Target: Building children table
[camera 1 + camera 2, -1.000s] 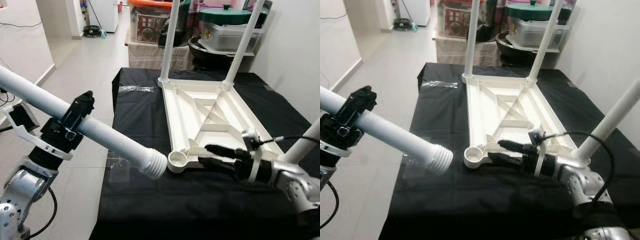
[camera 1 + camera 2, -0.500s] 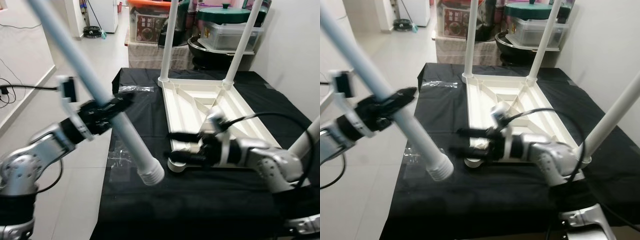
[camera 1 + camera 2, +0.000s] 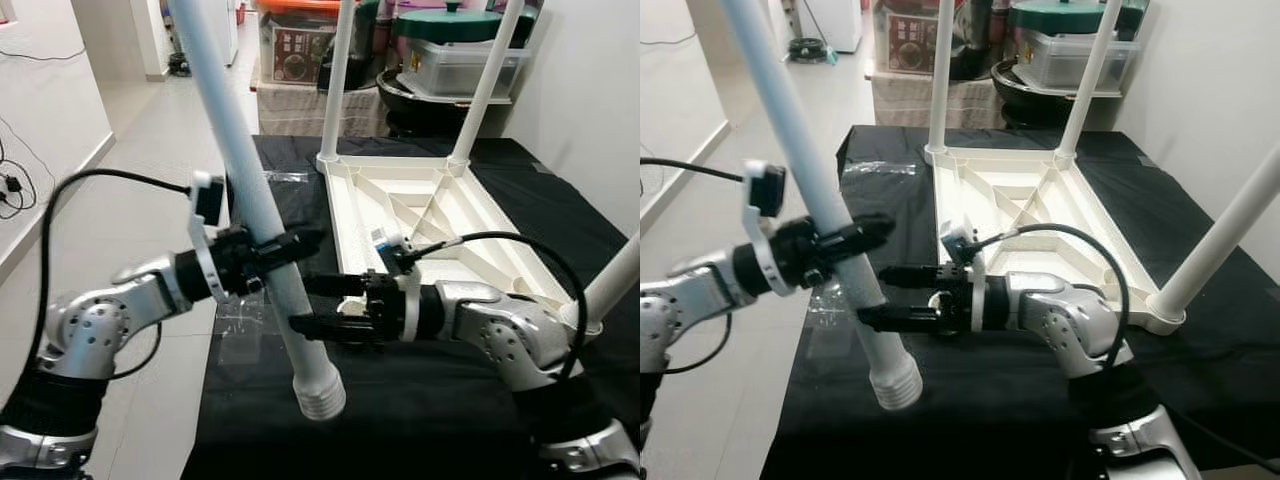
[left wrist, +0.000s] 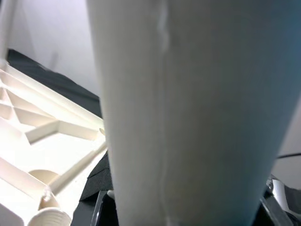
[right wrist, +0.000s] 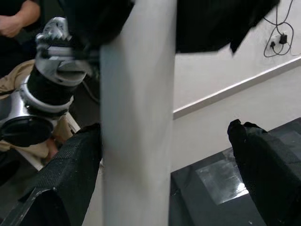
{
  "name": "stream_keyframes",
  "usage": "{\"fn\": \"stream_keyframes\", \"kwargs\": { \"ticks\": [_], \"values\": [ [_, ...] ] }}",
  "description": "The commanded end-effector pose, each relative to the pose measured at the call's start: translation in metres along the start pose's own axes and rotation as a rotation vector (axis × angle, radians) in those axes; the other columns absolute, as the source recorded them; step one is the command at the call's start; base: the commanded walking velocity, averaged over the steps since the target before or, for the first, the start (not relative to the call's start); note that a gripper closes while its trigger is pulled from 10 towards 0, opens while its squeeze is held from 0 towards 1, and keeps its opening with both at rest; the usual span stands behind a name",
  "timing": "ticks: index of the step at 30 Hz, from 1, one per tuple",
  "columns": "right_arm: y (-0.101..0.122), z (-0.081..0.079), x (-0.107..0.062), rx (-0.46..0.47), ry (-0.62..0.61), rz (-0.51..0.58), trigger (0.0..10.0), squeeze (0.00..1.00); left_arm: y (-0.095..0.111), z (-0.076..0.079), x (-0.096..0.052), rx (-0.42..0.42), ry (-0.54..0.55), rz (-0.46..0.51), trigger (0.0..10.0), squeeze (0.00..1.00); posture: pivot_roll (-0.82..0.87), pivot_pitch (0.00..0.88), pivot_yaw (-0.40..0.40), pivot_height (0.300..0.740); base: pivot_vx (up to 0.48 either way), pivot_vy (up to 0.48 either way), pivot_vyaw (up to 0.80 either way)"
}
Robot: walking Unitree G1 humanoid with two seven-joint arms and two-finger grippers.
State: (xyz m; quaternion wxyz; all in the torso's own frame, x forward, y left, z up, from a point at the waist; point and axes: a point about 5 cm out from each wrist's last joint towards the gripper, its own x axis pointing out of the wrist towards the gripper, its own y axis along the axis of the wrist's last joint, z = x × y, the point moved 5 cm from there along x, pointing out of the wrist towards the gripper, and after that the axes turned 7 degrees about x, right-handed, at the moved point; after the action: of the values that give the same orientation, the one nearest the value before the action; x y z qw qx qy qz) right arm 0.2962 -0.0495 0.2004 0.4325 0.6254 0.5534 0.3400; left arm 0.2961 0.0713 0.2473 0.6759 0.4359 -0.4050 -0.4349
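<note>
Hanging nearly upright in front of the robot, the long white plastic table leg (image 3: 262, 225) has its ribbed threaded end (image 3: 320, 393) pointing down over the near edge of the black cloth-covered work surface (image 3: 420, 420), and that attitude looks chosen so the thread can be brought into a socket from above. The left gripper (image 3: 285, 248) is clamped around the leg partway along its length, its black fingers wrapped across the tube. The right gripper (image 3: 310, 304) reaches in from the other side with its two fingers spread wide, one to each side of the leg below the left grip; in the right wrist view the tube stands between the dark finger pads (image 5: 70, 165), apparently to steady or take over the lower part. Just behind lies the upside-down white plastic tabletop (image 3: 430, 235) with its ribbed underside facing up, which puts the leg sockets within reach; two legs already stand at its far corners (image 3: 338, 80) and a third at the near right corner (image 3: 1215, 240). Its near left corner, the likely target, is hidden behind the right gripper. Stacked storage tubs (image 3: 455, 55) sit beyond the table.
</note>
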Motion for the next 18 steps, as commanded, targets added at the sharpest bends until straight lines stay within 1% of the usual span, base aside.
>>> {"fn": "stream_keyframes", "kwargs": {
  "ticks": [1, 4, 7, 9, 10, 11, 12, 13, 14, 15, 16, 18],
  "values": [
    [0.000, 0.001, 0.003, 0.000, -0.013, -0.012, 10.0, 0.00, 0.001, 0.002, 0.004, 0.011, -0.022, -0.004, 10.0, 0.00, 0.07, 0.000, -0.031, 0.740, 0.000, 0.000, 0.00],
    [-0.002, -0.006, 0.014, 0.021, 0.007, -0.018, 10.0, 0.00, -0.012, 0.006, 0.015, 0.005, -0.067, -0.051, 10.0, 0.00, 0.07, 0.000, -0.029, 0.740, 0.000, 0.000, 0.00],
    [-0.005, -0.010, 0.019, 0.035, 0.020, -0.023, 10.0, 0.00, -0.013, 0.008, 0.019, 0.009, -0.086, -0.058, 10.0, 0.00, 0.07, 0.000, -0.027, 0.740, 0.000, 0.000, 0.00],
    [-0.005, -0.010, 0.019, 0.035, 0.020, -0.023, 10.0, 0.00, -0.013, 0.008, 0.019, 0.009, -0.086, -0.058, 10.0, 0.00, 0.07, 0.000, -0.027, 0.740, 0.000, 0.000, 0.00],
    [-0.009, -0.012, 0.021, 0.053, 0.021, -0.024, 9.6, 0.00, -0.012, 0.007, 0.021, 0.013, -0.089, -0.052, 10.0, 0.00, 0.07, 0.000, -0.026, 0.740, 0.000, 0.000, 0.00],
    [-0.012, -0.015, 0.024, 0.068, 0.023, -0.026, 10.0, 0.00, -0.012, 0.006, 0.024, 0.015, -0.091, -0.048, 10.0, 0.00, 0.06, 0.000, -0.024, 0.740, 0.000, 0.000, 0.00],
    [-0.012, -0.015, 0.024, 0.068, 0.023, -0.026, 10.0, 0.00, -0.012, 0.006, 0.024, 0.015, -0.091, -0.048, 10.0, 0.00, 0.06, 0.000, -0.024, 0.740, 0.000, 0.000, 0.00],
    [-0.015, -0.018, 0.027, 0.078, 0.031, -0.027, 10.0, 0.00, -0.012, 0.006, 0.027, 0.017, -0.097, -0.045, 10.0, 0.00, 0.06, 0.000, -0.023, 0.740, 0.000, 0.000, 0.00],
    [-0.017, -0.021, 0.030, 0.086, 0.037, -0.025, 3.6, 0.00, -0.012, 0.006, 0.029, 0.019, -0.104, -0.044, 10.0, 0.00, 0.06, 0.000, -0.023, 0.740, 0.000, 0.000, 0.00],
    [-0.017, -0.021, 0.030, 0.086, 0.037, -0.025, 3.6, 0.00, -0.012, 0.006, 0.029, 0.019, -0.104, -0.044, 10.0, 0.00, 0.06, 0.000, -0.023, 0.740, 0.000, 0.000, 0.00],
    [-0.019, -0.022, 0.031, 0.096, 0.040, -0.021, 0.0, 0.00, -0.012, 0.007, 0.030, 0.021, -0.109, -0.044, 10.0, 0.00, 0.06, 0.000, -0.023, 0.740, 0.000, 0.000, 0.00],
    [-0.020, -0.023, 0.031, 0.101, 0.043, -0.017, 0.0, 0.00, -0.012, 0.007, 0.031, 0.022, -0.113, -0.043, 10.0, 0.00, 0.05, 0.000, -0.017, 0.740, 0.000, 0.000, 0.00]
  ]
}}
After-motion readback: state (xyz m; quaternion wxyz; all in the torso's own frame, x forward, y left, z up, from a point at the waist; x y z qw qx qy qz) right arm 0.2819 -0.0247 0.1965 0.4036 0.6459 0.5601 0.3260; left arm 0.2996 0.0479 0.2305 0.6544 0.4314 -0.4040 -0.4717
